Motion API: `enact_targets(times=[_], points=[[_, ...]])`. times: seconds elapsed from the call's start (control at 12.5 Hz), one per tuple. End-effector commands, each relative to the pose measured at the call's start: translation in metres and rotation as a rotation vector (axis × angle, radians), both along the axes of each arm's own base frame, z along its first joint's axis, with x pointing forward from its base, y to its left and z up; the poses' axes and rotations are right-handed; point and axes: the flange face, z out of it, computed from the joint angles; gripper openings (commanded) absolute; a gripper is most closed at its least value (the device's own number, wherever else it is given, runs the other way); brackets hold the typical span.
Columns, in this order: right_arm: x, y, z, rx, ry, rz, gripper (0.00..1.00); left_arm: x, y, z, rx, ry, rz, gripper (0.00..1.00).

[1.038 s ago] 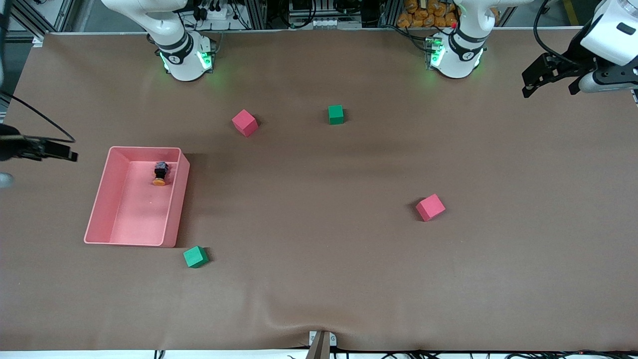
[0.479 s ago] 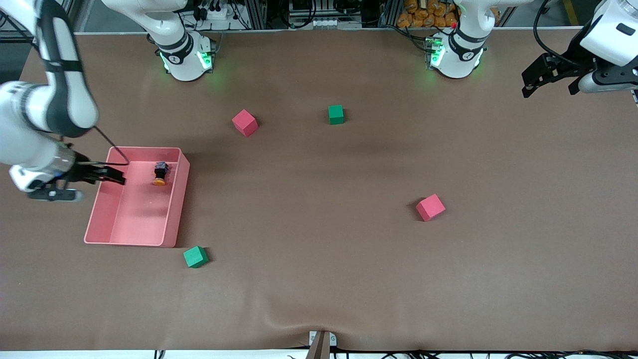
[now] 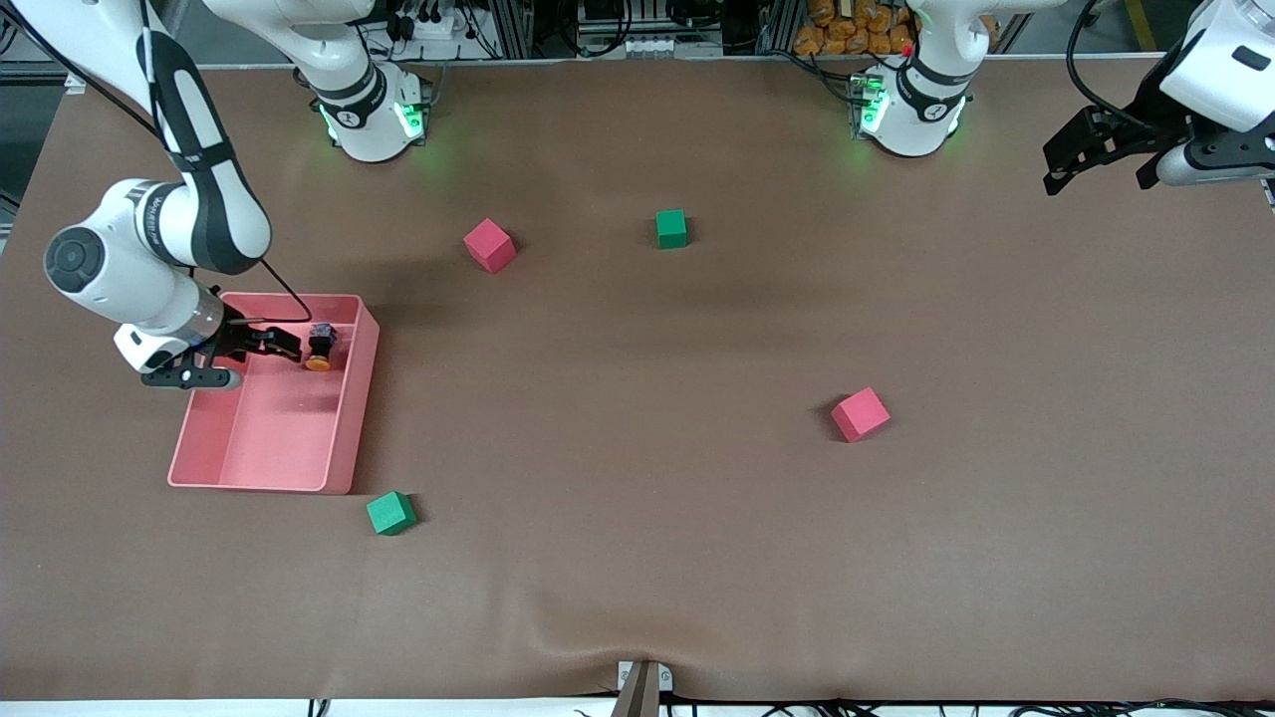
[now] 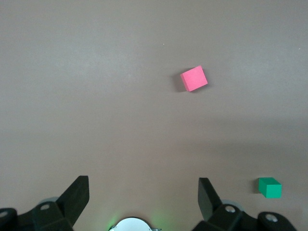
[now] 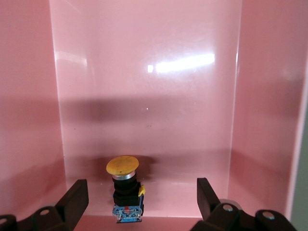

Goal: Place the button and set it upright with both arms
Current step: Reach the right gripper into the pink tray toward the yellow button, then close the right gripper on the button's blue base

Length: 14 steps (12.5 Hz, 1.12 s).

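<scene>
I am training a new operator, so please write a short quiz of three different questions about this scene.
1. True or false: the button lies on its side in the pink tray.
2. Which gripper is over the tray? A) left gripper B) right gripper
3. How many green cubes are on the table?

Key: 1 true. 2 B; its fingers are open beside the button, while the left arm waits, open. 3 two.
</scene>
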Motion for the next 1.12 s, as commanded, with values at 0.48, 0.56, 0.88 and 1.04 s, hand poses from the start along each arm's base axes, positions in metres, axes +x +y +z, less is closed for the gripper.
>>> enact_targets(times=[0.48, 0.56, 0.88, 1.04], points=[[-0.016, 0.03, -0.058, -0.017, 0.039, -0.099, 1.0, -0.001, 0.003, 0.007, 0.019, -0.004, -0.013, 1.0], [-0.016, 0.029, -0.058, -0.018, 0.034, -0.102, 1.0, 0.0, 0.002, 0.007, 0.018, -0.002, -0.014, 1.0], [-0.025, 0.031, -0.064, -0.019, 0.05, -0.121, 1.0, 0.0, 0.003, 0.006, 0.018, -0.001, -0.014, 1.0], [-0.035, 0.032, -0.072, -0.019, 0.073, -0.132, 1.0, 0.0, 0.002, 0.006, 0.018, -0.001, -0.014, 1.0]])
